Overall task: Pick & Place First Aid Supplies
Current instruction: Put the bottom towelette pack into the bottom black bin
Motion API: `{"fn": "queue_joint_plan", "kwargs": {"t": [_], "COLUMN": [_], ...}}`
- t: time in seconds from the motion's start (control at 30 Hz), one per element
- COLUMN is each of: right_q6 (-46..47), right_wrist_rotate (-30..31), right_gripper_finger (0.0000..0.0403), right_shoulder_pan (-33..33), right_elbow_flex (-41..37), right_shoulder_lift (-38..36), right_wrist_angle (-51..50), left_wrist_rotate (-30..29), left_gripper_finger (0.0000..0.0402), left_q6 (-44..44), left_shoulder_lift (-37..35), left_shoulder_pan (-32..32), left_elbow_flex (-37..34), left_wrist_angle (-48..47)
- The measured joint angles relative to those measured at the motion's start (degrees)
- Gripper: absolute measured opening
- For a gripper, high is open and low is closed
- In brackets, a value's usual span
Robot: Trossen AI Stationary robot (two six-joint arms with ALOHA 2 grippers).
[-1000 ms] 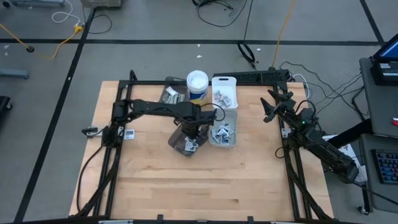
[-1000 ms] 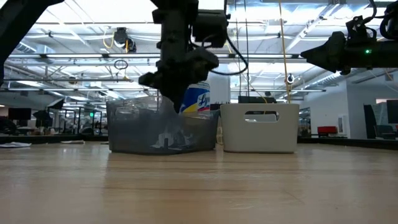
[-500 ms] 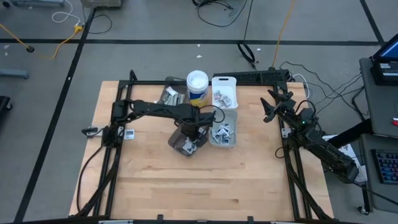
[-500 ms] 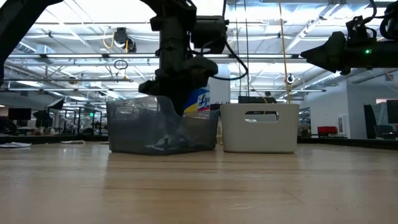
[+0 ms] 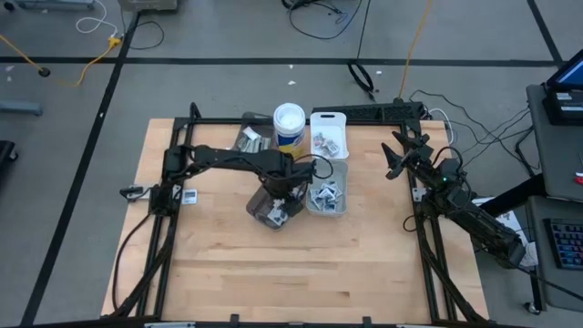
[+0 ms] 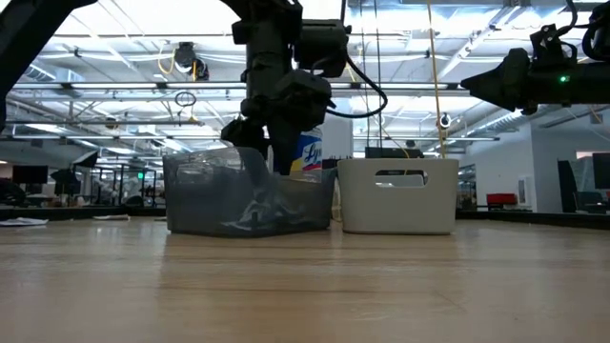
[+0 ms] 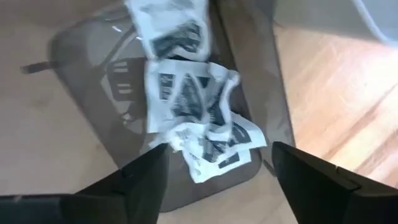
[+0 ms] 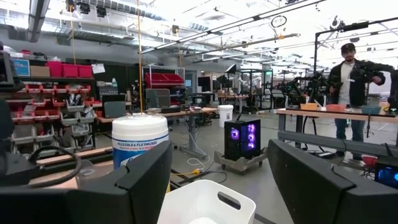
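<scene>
Low view, level with the table top, puts a smoky bin (image 6: 250,202) nearest the camera, with white packets (image 6: 255,213) showing only dimly through its wall. Directly above the bin hangs the left gripper (image 6: 272,143), its fingertips lost behind the bin's rim in this view. The left wrist view fills the gap: both dark fingers (image 7: 140,180) stand wide apart with nothing between them, and a crumpled heap of white packets with dark print (image 7: 193,118) lies on the bin's floor below, clear of the fingers. How many packets make up the heap cannot be counted.

High view places that smoky bin (image 5: 272,209) near the table's middle, largely covered by the left arm. Just beside it, toward the right edge, a clear bin (image 5: 327,196) holds more packets (image 5: 324,195). Behind that, toward the far edge, a white bin (image 5: 330,135) carries a further few, with a wipes canister (image 5: 289,127) beside it; a second smoky bin (image 5: 250,139) sits half hidden on the canister's other side.

Right gripper (image 5: 394,157) waits over the table's right side, raised, its fingers spread and empty. In the right wrist view a person (image 8: 352,93) stands far back in the room.
</scene>
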Motion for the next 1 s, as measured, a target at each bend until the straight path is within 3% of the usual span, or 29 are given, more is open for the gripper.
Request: {"fn": "queue_joint_plan", "kwargs": {"t": [0.47,0.73,1.0], "right_q6": [0.0,0.02,0.0], "right_wrist_rotate": [0.0,0.0,0.0], "right_gripper_finger": [0.0263,0.0263,0.0263], "right_shoulder_pan": [-0.01,0.0,0.0], "right_elbow_flex": [0.02,0.02,0.0], "right_shoulder_lift": [0.0,0.0,0.0], "right_wrist_angle": [0.0,0.01,-0.03], "left_wrist_rotate": [-0.15,-0.24,-0.08], "left_gripper_finger": [0.031,0.031,0.031], "left_q6": [-20.49,-29.16,-30.4], "left_shoulder_lift": [-10.52,-11.86,-19.95], "left_shoulder_pan": [5.83,7.24,7.0], "left_elbow_flex": [0.09,-0.06,-11.64], "left_wrist_angle": [-9.04,-11.66,-7.06]}}
